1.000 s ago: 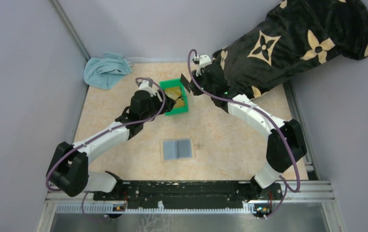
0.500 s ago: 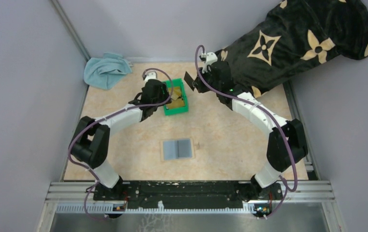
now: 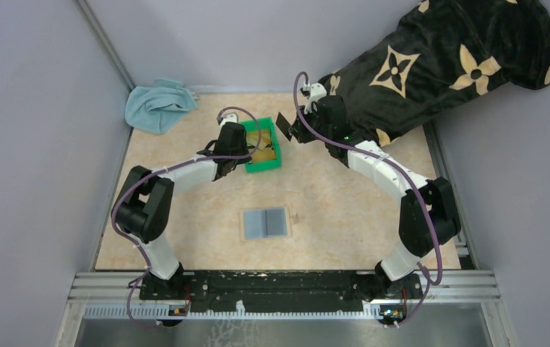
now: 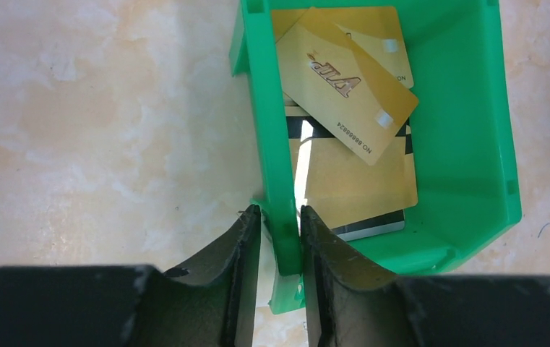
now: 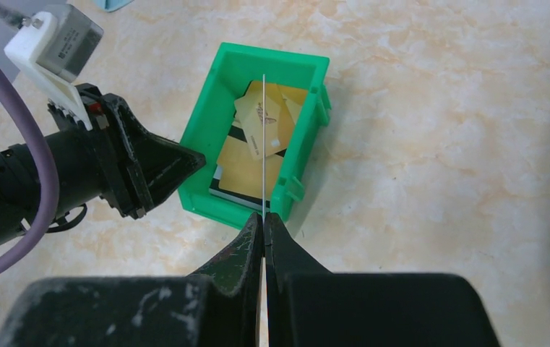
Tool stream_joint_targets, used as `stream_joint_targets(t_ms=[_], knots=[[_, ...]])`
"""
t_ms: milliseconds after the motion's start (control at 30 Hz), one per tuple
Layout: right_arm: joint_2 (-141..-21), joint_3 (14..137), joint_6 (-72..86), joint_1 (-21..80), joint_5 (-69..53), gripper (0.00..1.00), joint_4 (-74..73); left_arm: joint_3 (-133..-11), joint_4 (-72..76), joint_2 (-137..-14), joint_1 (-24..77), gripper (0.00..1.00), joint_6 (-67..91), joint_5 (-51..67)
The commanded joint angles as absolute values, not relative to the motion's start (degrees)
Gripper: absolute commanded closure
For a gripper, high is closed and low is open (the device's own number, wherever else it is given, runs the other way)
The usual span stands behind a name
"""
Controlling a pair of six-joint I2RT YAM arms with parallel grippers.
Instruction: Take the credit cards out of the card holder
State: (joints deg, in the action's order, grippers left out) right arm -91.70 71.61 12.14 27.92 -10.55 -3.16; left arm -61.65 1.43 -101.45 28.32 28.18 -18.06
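Note:
The card holder [image 3: 265, 223] lies open and flat on the table, blue-grey side up, near the middle. A green bin [image 3: 263, 163] behind it holds several gold credit cards [image 4: 344, 94], one partly black [image 4: 373, 224]. My left gripper [image 4: 280, 211] straddles the bin's left wall [image 4: 272, 144], one finger outside and one inside, both still closing on it. The right gripper [image 5: 264, 215] hovers just right of the bin, shut on a black credit card [image 3: 284, 121]. That card shows edge-on [image 5: 264, 144] in the right wrist view.
A light blue cloth [image 3: 157, 105] is bunched in the back left corner. A black fabric with tan flower shapes [image 3: 445, 65] drapes over the back right. Grey walls close in both sides.
The left gripper swung from above the bin to its left wall and its jaws closed in around that wall. The right gripper drifted slightly right, still holding its card.

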Motion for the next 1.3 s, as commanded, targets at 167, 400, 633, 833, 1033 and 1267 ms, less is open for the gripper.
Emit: stream_joint_targets(t_ms=[167, 400, 633, 833, 1033, 1267], knots=[[-88.31, 70.59, 13.27, 27.29, -12.30, 1.00, 0.31, -54.29, 8.71, -98.21, 27.83, 0.82, 21.85, -9.83], [-87.40, 70.22, 12.82, 27.25, -14.36, 1.00, -0.17, -51.20, 10.74, -96.16, 27.78, 1.00, 20.00, -7.79], [-85.95, 71.72, 10.39, 28.68, -15.35, 1.00, -3.80, -48.84, 11.01, -92.23, 27.91, 0.99, 17.58, -4.35], [-87.82, 73.64, 7.39, 32.67, -13.67, 1.00, -7.15, -47.11, 10.60, -90.32, 28.04, 1.00, 16.58, -1.33], [-90.69, 75.16, 5.62, 36.50, -13.02, 1.00, -8.67, -45.32, 9.52, -88.32, 28.57, 0.99, 13.93, 1.27], [-98.07, 78.08, 3.95, 37.17, -13.20, 1.00, -12.27, -42.04, 9.55, -84.86, 28.79, 0.81, 15.00, -0.54]])
